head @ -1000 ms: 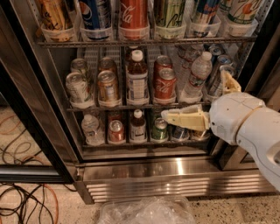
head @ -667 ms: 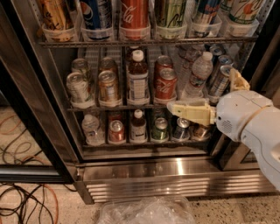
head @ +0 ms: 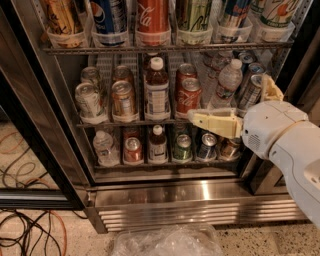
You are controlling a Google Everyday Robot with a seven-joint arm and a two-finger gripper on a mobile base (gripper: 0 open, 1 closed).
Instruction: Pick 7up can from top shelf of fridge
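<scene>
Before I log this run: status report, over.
Tool low, before the middle rack, right side. 7up can upright, top shelf, far right, untouched. Path upward looks open.

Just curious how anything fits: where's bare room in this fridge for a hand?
Only above the middle-rack cans, under the top shelf, and on the steel ledge beneath. Every level is packed; the gripper hovers at the lower right.

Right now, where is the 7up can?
The 7up can: camera view's top right, right end of the top shelf, beside a blue can. The pincer is below, before lower racks.
</scene>
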